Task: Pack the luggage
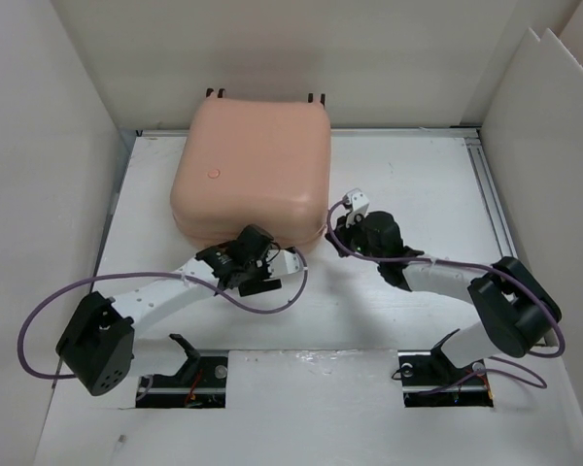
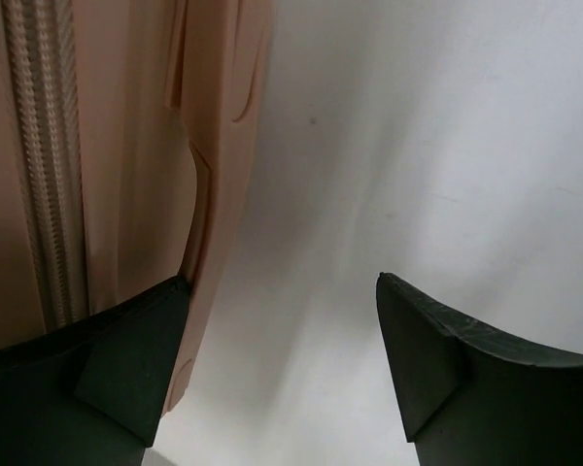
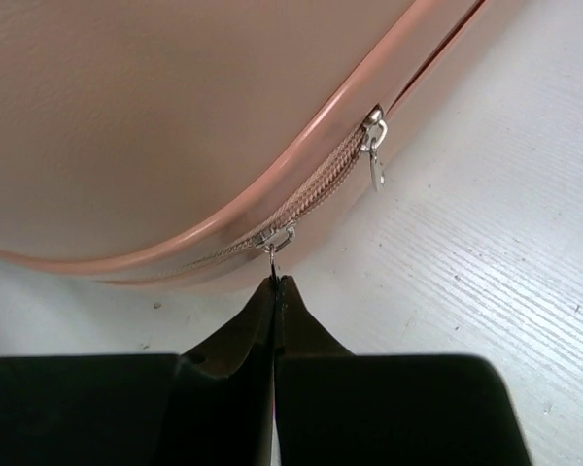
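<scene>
Zipper pull (image 3: 272, 254) pinched tight in right pincer (image 3: 277, 287); left pincer (image 2: 282, 291) wide open beside suitcase (image 1: 253, 165). Skewed tug could slip it!

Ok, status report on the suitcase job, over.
Right gripper shut on zipper pull. Left gripper open beside luggage. Luggage flat, lid down. No obstruction seen.

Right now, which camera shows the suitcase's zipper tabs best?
The right wrist view: both silver tabs show up close, the near tab pinched at the tips of the right gripper, the far tab hanging free. The left wrist view shows only zipper teeth. In the top view no tab can be made out on the suitcase.
</scene>
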{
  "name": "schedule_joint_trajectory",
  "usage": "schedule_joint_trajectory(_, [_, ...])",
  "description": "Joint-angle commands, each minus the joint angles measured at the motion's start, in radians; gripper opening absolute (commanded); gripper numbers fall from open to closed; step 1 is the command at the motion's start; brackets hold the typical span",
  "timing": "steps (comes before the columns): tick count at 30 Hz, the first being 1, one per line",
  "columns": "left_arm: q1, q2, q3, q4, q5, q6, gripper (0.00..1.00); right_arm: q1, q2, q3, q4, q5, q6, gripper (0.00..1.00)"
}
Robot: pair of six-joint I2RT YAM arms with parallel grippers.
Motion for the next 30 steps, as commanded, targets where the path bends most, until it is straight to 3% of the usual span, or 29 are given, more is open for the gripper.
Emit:
schedule_joint_trajectory(1, [0.024, 0.132, -0.059, 0.162, -0.071, 0.003, 0.74, -0.013, 0.006, 0.002, 0.070, 0.000, 0.013, 0.00])
schedule_joint_trajectory(4, [0.024, 0.152, -0.111, 0.198, -0.071, 0.003, 0.68, -0.022, 0.015, 0.002, 0.080, -0.011, 0.013, 0.00])
schedule_joint_trajectory(9, [0.024, 0.161, -0.136, 0.216, -0.051, 0.035, 0.35, -0.042, 0.045, 0.002, 0.098, -0.029, 0.013, 0.00])
schedule_joint_trajectory(12, [0.024, 0.172, -0.136, 0.204, -0.040, 0.035, 0.20, -0.062, 0.071, 0.027, 0.107, -0.030, 0.013, 0.00])
schedule_joint_trajectory(13, [0.024, 0.172, -0.136, 0.204, -0.040, 0.035, 0.09, -0.073, 0.072, 0.037, 0.107, -0.030, 0.013, 0.00])
schedule_joint_trajectory(15, [0.024, 0.172, -0.136, 0.193, -0.029, 0.035, 0.00, -0.087, 0.084, 0.055, 0.107, 0.006, 0.004, 0.00])
schedule_joint_trajectory(30, [0.024, 0.172, -0.155, 0.193, -0.011, 0.053, 0.00, -0.153, 0.116, 0.176, 0.107, 0.130, 0.004, 0.00])
